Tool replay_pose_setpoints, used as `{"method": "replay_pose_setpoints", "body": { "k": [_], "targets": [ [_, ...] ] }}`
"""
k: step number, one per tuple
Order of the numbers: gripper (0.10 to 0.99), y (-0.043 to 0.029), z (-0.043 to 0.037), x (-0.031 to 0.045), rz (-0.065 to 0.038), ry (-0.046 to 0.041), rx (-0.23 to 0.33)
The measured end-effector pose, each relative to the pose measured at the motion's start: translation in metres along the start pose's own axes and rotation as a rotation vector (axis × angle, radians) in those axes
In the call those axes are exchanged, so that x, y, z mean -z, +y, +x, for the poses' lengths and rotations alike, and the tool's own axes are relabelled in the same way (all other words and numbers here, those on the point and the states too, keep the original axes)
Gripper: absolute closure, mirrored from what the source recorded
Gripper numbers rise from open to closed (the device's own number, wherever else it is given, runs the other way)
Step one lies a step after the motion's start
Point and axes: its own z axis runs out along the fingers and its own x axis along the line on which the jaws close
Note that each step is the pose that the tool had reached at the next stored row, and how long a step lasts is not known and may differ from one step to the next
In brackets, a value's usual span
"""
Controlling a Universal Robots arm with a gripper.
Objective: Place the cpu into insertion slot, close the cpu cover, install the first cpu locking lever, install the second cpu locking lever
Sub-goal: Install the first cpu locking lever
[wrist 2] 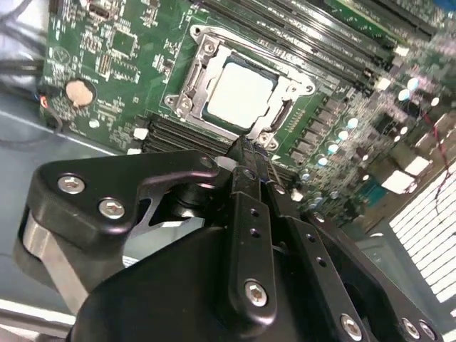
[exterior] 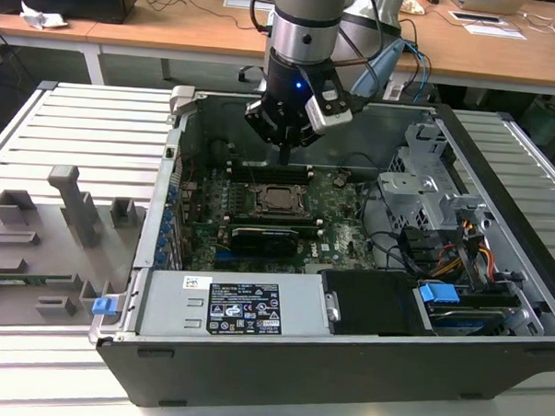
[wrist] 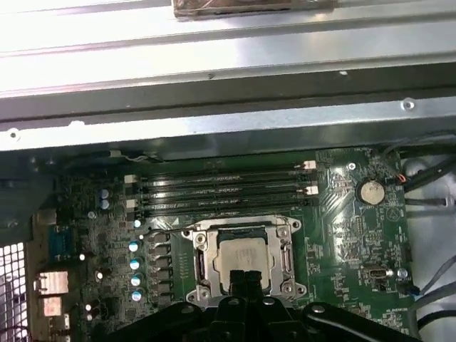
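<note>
Second wrist view | cpu [wrist 2: 239, 92] seated in insertion slot [wrist 2: 279, 117] | cpu cover [wrist 2: 204, 71] flat over it | jaws closed, empty, near slot.

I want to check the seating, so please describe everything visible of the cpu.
The cpu is a small, flat square chip with a pale silver-grey metal top. It lies level in the insertion slot on the green motherboard. The cpu cover, a thin metal frame, lies around its edges and leaves its top bare. The gripper hangs near one edge; contact cannot be told.
</note>
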Motion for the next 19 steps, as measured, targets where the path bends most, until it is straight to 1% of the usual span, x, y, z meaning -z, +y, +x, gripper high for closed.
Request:
{"method": "replay_pose_setpoints", "body": {
  "k": [6, 10, 11, 16, 19],
  "targets": [
    [0.980, 0.0000, 0.0000, -0.0003, 0.002, 0.0066, 0.119],
    [0.980, 0.0000, 0.0000, -0.0004, 0.002, 0.0104, 0.186],
    [0.980, 0.0000, 0.0000, -0.0005, 0.003, 0.0120, 0.216],
    [0.980, -0.0001, 0.0000, -0.0006, 0.004, 0.0173, 0.311],
    [0.980, -0.0001, 0.0000, -0.0006, 0.005, 0.0195, 0.349]
  ]
}}
